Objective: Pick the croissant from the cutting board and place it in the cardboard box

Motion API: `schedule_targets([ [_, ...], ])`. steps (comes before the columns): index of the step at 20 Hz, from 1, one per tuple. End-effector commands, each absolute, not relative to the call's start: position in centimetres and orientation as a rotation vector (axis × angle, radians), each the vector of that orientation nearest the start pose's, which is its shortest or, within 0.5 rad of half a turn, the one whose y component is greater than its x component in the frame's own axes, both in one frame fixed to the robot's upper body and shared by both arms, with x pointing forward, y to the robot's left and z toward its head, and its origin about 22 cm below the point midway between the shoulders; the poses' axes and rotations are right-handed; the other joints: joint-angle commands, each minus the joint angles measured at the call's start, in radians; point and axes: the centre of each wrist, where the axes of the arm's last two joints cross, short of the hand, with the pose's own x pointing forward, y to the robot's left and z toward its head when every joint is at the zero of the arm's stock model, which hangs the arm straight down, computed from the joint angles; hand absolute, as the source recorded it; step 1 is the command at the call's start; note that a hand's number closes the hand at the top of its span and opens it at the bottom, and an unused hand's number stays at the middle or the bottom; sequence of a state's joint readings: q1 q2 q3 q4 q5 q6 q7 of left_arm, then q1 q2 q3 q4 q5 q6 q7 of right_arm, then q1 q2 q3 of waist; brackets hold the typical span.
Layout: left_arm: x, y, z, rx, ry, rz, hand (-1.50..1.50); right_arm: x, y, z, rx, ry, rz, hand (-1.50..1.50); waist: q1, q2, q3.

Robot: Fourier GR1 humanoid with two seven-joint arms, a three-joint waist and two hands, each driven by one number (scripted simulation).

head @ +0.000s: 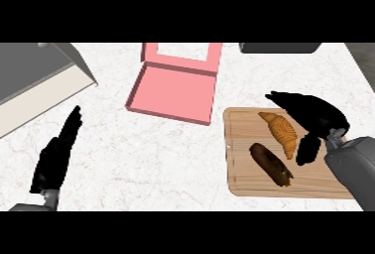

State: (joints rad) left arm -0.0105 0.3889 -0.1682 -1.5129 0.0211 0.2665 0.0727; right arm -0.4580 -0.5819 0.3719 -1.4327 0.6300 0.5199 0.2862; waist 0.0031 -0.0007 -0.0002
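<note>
The croissant (282, 132) is lying on the cutting board (245, 149), in its upper middle part, slanting from the board's far edge down toward its right side. It is looking like a light, soft, flaky item that would crush or shed under a pinch, so the thick middle of its curve appears the safest place to take hold, with fingers on one flank and thumb on the other. The right hand (313, 118) is hovering just beside and partly over it from the right, fingers held together and arched, thumb hanging down along the croissant's lower end, closing on nothing as yet. A dark brown elongated pastry (272, 164) is lying just below and left of the croissant, close enough that a wide grasp could nudge it. The pink box (173, 95), lid standing open at its far side, is sitting near the counter's far edge, left of the board's upper left corner, with bare counter between them. A grey appliance (33, 79) is occupying the far left corner. The left hand (57, 154) is resting open near the counter's left edge, fingers straight.
</note>
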Motion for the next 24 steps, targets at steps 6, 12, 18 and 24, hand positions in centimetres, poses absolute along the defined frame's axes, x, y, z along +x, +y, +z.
schedule_targets([
  [6, 24.7, 27.7, 1.0, 0.377, -1.447, -0.191, 0.00, 30.7, -26.5, 8.3, -0.715, -0.964, 1.498, -1.50, -0.005, 0.000, 0.000],
  [12, 23.4, 28.5, 1.3, 0.393, -1.447, -0.194, 0.00, 33.2, -26.3, 7.8, -0.708, -0.951, 1.499, -1.50, 0.002, 0.000, 0.000],
  [18, 24.7, 28.5, 1.3, 0.381, -1.459, -0.196, 0.00, 32.2, -26.1, 8.4, -0.713, -0.981, 1.473, -1.50, -0.002, 0.000, 0.000],
  [24, 23.9, 28.7, 1.2, 0.383, -1.455, -0.203, 0.00, 32.6, -26.4, 5.3, -0.707, -0.983, 1.477, -1.50, 0.000, 0.001, 0.000],
])
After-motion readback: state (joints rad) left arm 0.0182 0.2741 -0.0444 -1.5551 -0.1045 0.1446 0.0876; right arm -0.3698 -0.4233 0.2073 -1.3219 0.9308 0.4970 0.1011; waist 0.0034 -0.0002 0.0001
